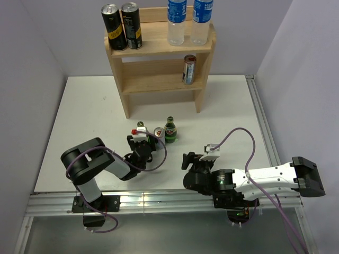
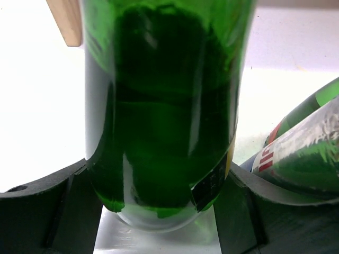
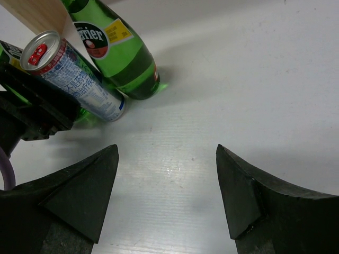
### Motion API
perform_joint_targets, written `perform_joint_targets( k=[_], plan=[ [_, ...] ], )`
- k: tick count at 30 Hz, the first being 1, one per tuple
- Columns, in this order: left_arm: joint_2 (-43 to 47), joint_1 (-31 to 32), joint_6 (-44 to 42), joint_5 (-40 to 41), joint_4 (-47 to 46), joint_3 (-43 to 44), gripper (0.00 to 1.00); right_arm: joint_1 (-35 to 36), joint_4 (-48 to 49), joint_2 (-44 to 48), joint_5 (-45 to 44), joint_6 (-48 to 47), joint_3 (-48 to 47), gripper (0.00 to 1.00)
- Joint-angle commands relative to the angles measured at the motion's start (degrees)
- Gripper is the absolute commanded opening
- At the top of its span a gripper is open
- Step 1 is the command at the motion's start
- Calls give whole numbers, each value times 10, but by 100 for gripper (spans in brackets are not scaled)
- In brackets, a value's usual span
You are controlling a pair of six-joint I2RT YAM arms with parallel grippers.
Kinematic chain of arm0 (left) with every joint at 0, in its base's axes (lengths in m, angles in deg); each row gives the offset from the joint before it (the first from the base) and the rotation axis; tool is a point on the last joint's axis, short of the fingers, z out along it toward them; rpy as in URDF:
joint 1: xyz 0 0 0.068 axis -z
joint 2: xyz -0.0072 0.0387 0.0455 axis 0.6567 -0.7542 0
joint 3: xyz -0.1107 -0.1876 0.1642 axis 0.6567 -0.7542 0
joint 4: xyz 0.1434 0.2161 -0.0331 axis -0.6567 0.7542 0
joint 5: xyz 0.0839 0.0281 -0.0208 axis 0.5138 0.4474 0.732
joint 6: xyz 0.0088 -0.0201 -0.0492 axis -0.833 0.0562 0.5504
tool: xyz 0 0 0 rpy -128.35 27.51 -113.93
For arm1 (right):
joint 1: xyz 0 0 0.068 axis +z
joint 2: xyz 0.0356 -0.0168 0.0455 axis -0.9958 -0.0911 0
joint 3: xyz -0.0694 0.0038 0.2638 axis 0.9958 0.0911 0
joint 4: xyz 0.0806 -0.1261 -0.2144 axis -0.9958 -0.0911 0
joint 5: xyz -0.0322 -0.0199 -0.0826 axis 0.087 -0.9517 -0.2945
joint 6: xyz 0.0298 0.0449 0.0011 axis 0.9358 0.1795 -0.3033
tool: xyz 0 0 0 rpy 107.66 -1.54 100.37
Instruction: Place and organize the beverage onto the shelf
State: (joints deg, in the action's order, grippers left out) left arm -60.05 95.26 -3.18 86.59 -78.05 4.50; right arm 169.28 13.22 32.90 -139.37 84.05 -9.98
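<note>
The light-wood shelf (image 1: 159,50) stands at the back. Its top tier holds two black cans (image 1: 122,25) and two water bottles (image 1: 186,21). One can (image 1: 189,69) stands on the middle tier. My left gripper (image 1: 141,141) is shut on a green glass bottle (image 1: 140,127) on the table; that bottle (image 2: 159,106) fills the left wrist view between the fingers (image 2: 47,203). A blue-and-silver can (image 1: 159,133) and a second green bottle (image 1: 170,130) stand just to its right. My right gripper (image 1: 188,159) is open and empty, with bare table between its fingers (image 3: 79,185).
In the right wrist view the can (image 3: 74,74) and the labelled green bottle (image 3: 119,55) stand ahead to the left, next to the left gripper's black body (image 3: 32,114). A shelf leg (image 2: 66,18) shows behind the held bottle. Grey walls enclose the table.
</note>
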Motion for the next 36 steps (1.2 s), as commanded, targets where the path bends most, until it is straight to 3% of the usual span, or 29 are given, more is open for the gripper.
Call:
perform_joint_targets(
  k=[1, 2, 9, 16, 25, 36],
  plan=[
    [-11, -4, 13, -4, 1, 12, 5, 2, 6, -2, -23, 14, 3, 81],
    [-2, -4, 20, 0, 16, 21, 0, 3, 2, 0, -23, 14, 2, 81],
    [119, -4, 3, -7, 201, 71, 0, 2, -1, 8, -25, 14, 1, 81],
    [217, -20, -43, -14, 328, 186, 0, 3, 8, 11, -24, 12, 2, 81],
    [184, -103, -100, -77, 411, 381, 0, 4, -2, 18, -20, 34, 10, 80],
    [127, -166, -145, -106, 442, 510, 0, 4, -5, 30, -20, 43, 27, 80]
  ],
)
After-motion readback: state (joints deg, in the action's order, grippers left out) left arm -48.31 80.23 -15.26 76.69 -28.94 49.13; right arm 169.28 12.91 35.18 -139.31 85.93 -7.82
